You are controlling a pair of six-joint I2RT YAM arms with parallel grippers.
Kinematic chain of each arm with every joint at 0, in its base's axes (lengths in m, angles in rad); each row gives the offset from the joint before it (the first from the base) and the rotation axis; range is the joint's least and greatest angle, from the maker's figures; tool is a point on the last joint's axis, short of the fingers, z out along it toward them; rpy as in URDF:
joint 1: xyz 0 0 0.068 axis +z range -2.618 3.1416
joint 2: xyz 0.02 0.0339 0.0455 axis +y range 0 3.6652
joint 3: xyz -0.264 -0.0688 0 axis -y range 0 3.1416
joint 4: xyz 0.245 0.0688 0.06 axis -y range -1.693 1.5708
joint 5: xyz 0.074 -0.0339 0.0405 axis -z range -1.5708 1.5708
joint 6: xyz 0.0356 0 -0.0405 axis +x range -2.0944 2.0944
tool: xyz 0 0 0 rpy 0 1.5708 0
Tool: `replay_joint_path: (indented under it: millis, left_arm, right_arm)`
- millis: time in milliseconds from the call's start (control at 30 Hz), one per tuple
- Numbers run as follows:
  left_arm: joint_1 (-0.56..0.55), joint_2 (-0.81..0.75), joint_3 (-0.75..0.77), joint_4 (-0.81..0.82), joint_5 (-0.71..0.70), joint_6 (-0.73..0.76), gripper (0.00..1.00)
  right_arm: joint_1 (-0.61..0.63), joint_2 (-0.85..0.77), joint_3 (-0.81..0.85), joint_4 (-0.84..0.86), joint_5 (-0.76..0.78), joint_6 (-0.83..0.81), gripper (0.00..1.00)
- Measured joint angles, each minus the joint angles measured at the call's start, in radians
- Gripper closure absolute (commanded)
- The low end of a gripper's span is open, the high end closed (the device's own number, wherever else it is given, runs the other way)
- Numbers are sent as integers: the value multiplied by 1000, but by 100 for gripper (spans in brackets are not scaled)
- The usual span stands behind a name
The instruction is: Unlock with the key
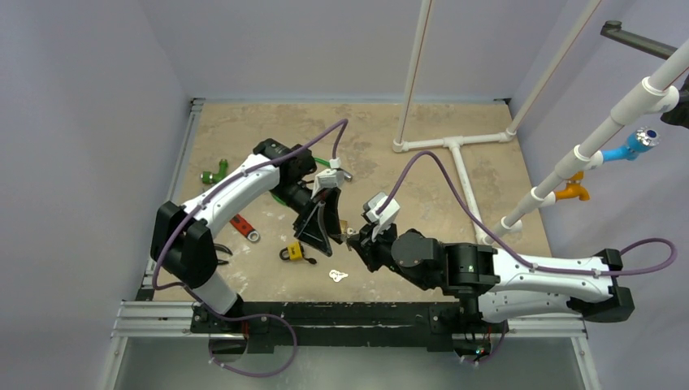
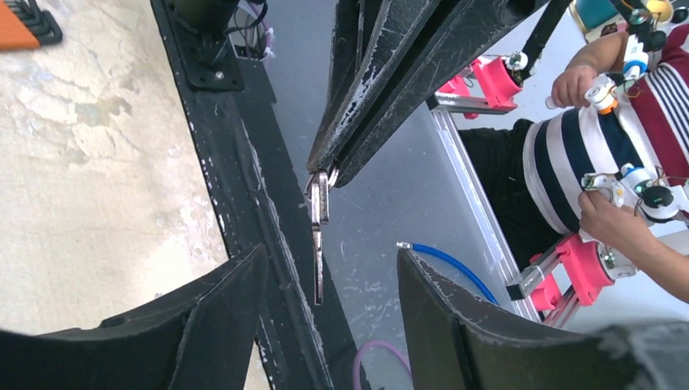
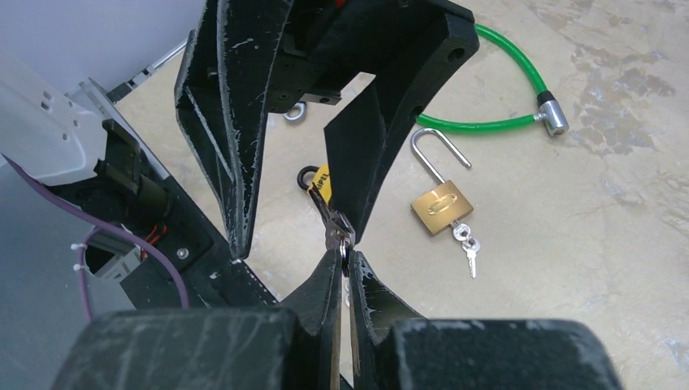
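Note:
My right gripper point(image 3: 343, 258) is shut on the bow of a small silver key point(image 3: 336, 234), held above the table. In the left wrist view that key point(image 2: 318, 244) hangs blade down between the two fingers of my left gripper point(image 2: 331, 250), which stand apart and touch nothing. From above, both grippers meet at the table's near middle, left gripper point(image 1: 333, 241) against right gripper point(image 1: 354, 238). A brass padlock point(image 3: 441, 207) with its shackle raised lies on the table, a key ring point(image 3: 466, 241) in its keyhole. A yellow padlock point(image 1: 292, 252) lies left of the grippers.
A green cable lock point(image 3: 508, 122) lies beyond the brass padlock. Loose keys point(image 1: 338, 275) sit near the front rail. A green fitting point(image 1: 215, 173) and a red tool point(image 1: 243, 227) lie at the left. A white pipe frame point(image 1: 455, 150) stands at the back right.

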Motion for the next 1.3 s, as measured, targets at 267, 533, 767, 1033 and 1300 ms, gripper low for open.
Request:
replay_joint_path:
  millis: [267,533,767,1033,1300]
  left_arm:
    - [-20,-83,-58,187,-103,-277,87]
    - [-31,-112,-59,251,-132,-340,100]
    - [-35,-136,-59,237,-155,-301,100]
    - [-37,-187,-58,211,-206,-241,72]
    - [-37,-225,-58,271,-273,-328,73]
  right_arm:
    - [-7,3,0,0,-1,-7,100]
    - [-8,10,0,18,-22,-5,100]
    - [-8,14,0,23,-42,-3,99]
    - [-8,13,-10,47,-69,1,100]
    - [-12,13,-15,45,-69,1,100]
